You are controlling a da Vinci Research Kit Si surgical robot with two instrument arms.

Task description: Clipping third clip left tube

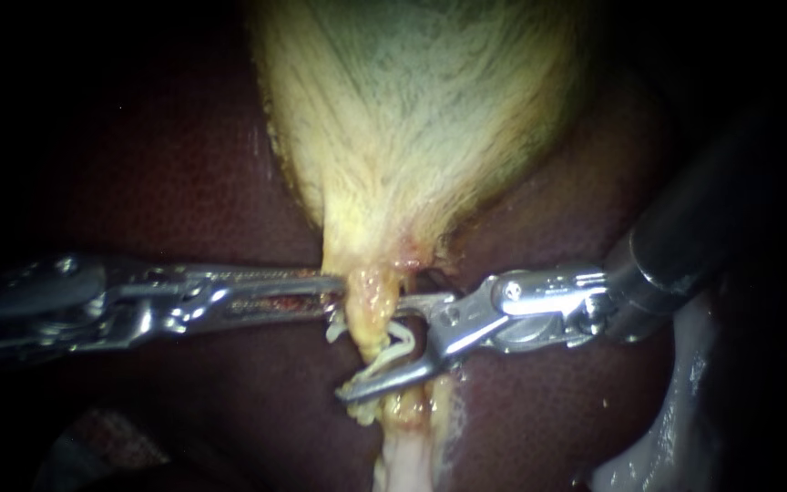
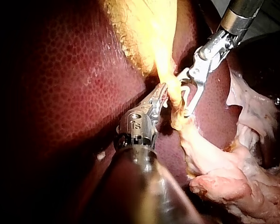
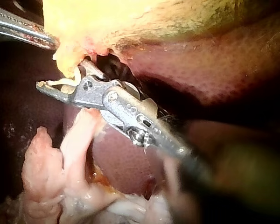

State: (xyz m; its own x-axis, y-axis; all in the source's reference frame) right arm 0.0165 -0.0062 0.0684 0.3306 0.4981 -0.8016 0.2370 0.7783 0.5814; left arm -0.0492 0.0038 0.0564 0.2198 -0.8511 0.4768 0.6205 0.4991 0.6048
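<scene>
The yellowish gallbladder (image 1: pixel 412 118) narrows to a thin yellow tube (image 1: pixel 371 314) over the dark liver (image 1: pixel 166 182). My left instrument (image 1: pixel 341 292) comes in level from the left, its jaws shut on the tube just below the gallbladder's neck. My right instrument (image 1: pixel 375 346) has its jaws open, one on each side of the tube a little lower down. A white clip (image 1: pixel 395 344) lies in them against the tube. The right wrist view shows the white clip (image 3: pixel 60 83) along one jaw of my right instrument (image 3: pixel 61 73). The left wrist view shows my left instrument (image 2: pixel 164 91) and my right instrument (image 2: pixel 182 95) meeting at the tube (image 2: pixel 175 100).
The tube runs down into pale pink tissue (image 1: pixel 407 446). More pale, loose tissue (image 1: pixel 676 419) lies at the lower right, under the right shaft (image 1: pixel 685 237). Liver surrounds the site on both sides.
</scene>
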